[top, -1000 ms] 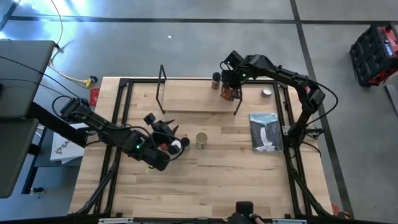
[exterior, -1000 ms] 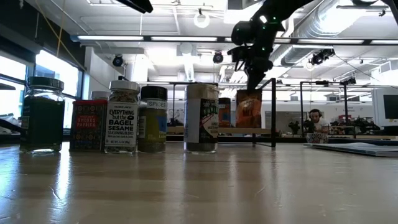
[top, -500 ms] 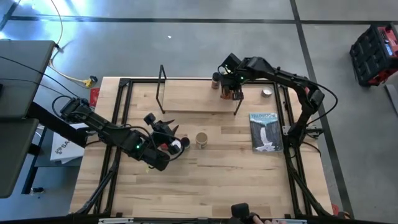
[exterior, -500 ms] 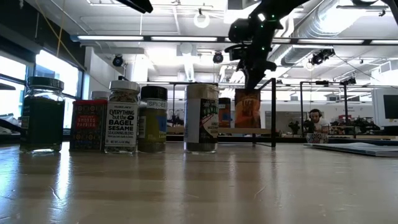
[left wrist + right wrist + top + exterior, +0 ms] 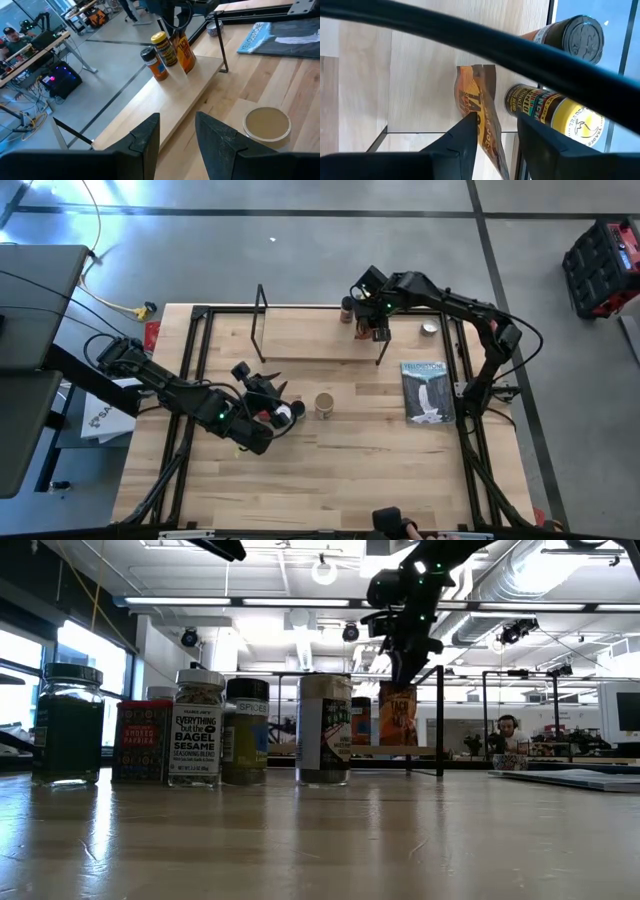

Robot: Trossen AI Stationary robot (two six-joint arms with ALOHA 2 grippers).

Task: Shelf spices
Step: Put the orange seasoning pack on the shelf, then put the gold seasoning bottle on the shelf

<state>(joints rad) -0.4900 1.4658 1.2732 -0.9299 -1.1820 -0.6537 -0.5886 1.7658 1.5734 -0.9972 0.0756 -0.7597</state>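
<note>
The wooden counter is seen from above with both dark arms reaching over it. A long light-wood shelf with black wire uprights is laid across its far part. On the right end of the shelf an orange packet is stood on edge, just beside a yellow-lidded jar and a black-lidded jar.

The right hand is held directly over the packet. In the right wrist view its two fingers are seen parted, one on each side of the packet's upper edge; the left one lies close against the packet, and whether it touches cannot be told. The packet is seen resting on the shelf plank.

The left hand is held high over the counter's left middle, near a tan-lidded jar that is stood on the counter in front of the shelf. Its fingers are set slightly apart, and nothing is seen between them in the left wrist view.

In the low view a row of jars is lined up on the counter. A grey-blue booklet is laid flat on the right side.
</note>
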